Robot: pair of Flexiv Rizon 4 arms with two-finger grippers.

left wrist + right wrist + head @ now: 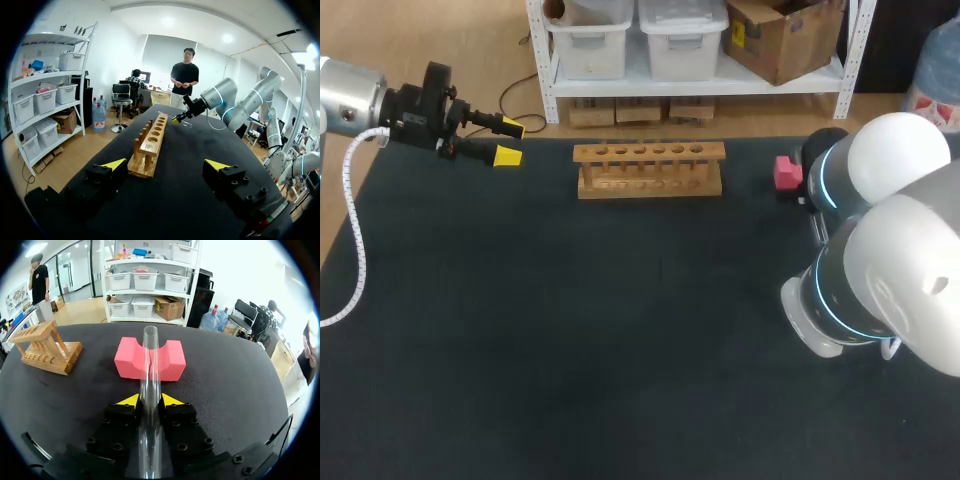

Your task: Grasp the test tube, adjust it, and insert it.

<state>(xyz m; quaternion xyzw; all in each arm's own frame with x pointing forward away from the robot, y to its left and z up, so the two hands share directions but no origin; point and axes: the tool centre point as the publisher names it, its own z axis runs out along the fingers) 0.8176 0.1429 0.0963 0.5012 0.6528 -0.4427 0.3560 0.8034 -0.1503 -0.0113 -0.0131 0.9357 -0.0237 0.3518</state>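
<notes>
- Right gripper (150,401) is clenched on the test tube (149,365), with a yellow tip pressing it from each side.
- The tube's far end lines up with the notch of the pink foam block (127,360), which sits just off the right end of the wooden rack (650,168).
- Left gripper (510,140) hangs released, fingers wide apart, off the rack's left end.

We note: test tube (149,370) clear, glossy; rack (650,170) bare wood; pink block (129,360) spongy, matt; surface (570,330) dark, matt.
</notes>
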